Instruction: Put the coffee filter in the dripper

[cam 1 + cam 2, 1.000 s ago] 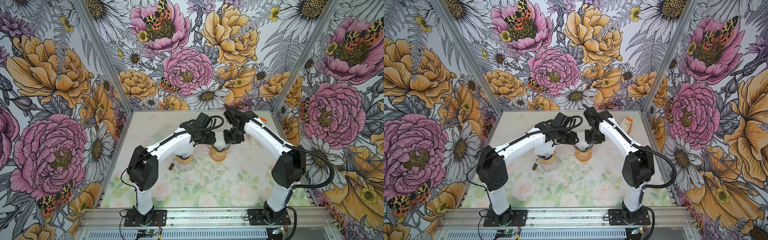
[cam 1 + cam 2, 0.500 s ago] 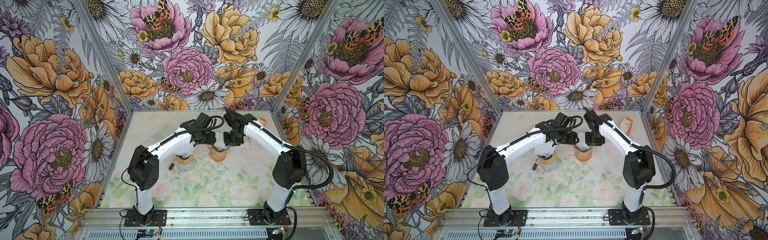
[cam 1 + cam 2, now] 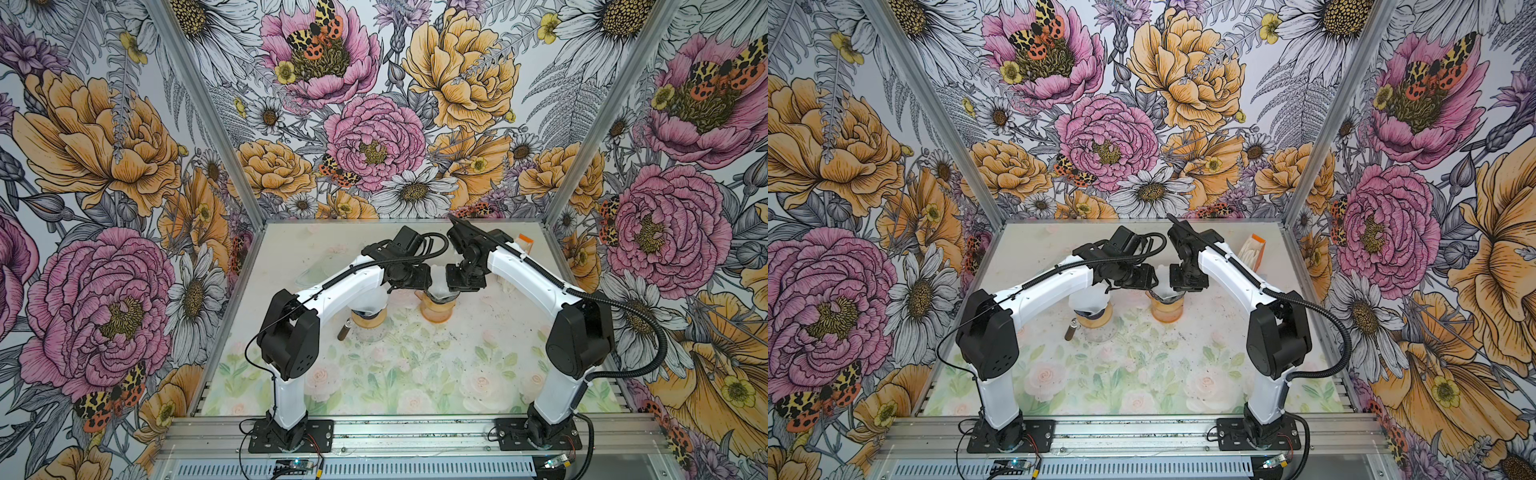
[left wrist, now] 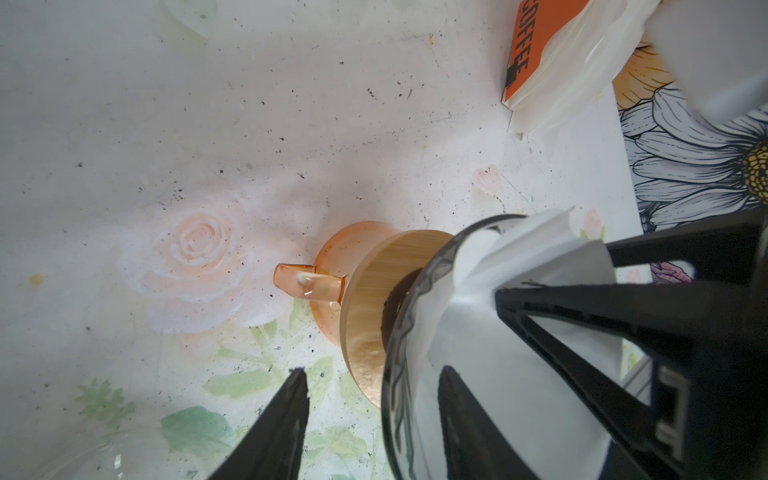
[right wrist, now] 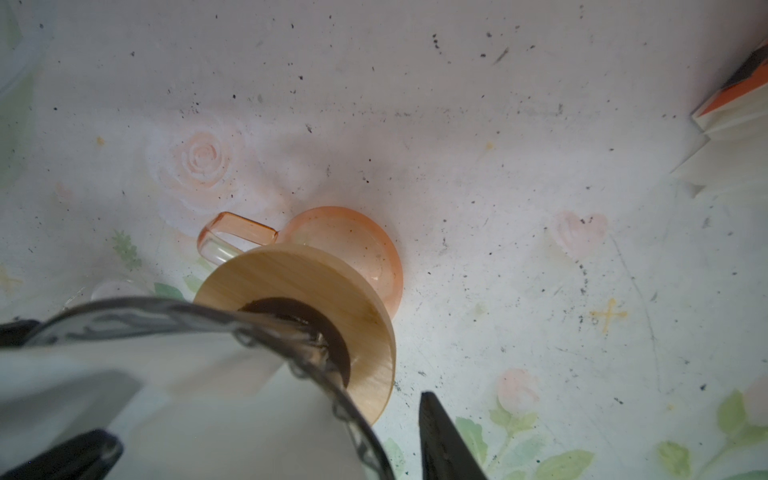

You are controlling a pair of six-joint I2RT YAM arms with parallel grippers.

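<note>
The clear glass dripper (image 4: 395,353) with its wooden collar (image 5: 291,274) stands on an orange glass mug (image 5: 357,237) at mid-table (image 3: 435,309). A white coffee filter (image 4: 498,266) sits in the dripper's cone, one edge poking above the rim (image 5: 187,374). My left gripper (image 4: 374,370) is open across the rim, with one finger inside on the paper and one outside. Opposite it, my right gripper (image 5: 270,415) also stands open across the rim. In both top views the two grippers (image 3: 415,277) (image 3: 463,279) meet over the dripper (image 3: 1165,297).
A second glass vessel on a clear glass base (image 3: 368,313) stands under my left arm, with a small brown cylinder (image 3: 343,332) beside it. A pack of filters with an orange label (image 3: 524,243) (image 4: 540,62) lies at the back right. A clear glass piece (image 3: 316,270) lies at the back left.
My right gripper has sunk slightly toward the dripper. The left arm and the dripper have stayed still.
</note>
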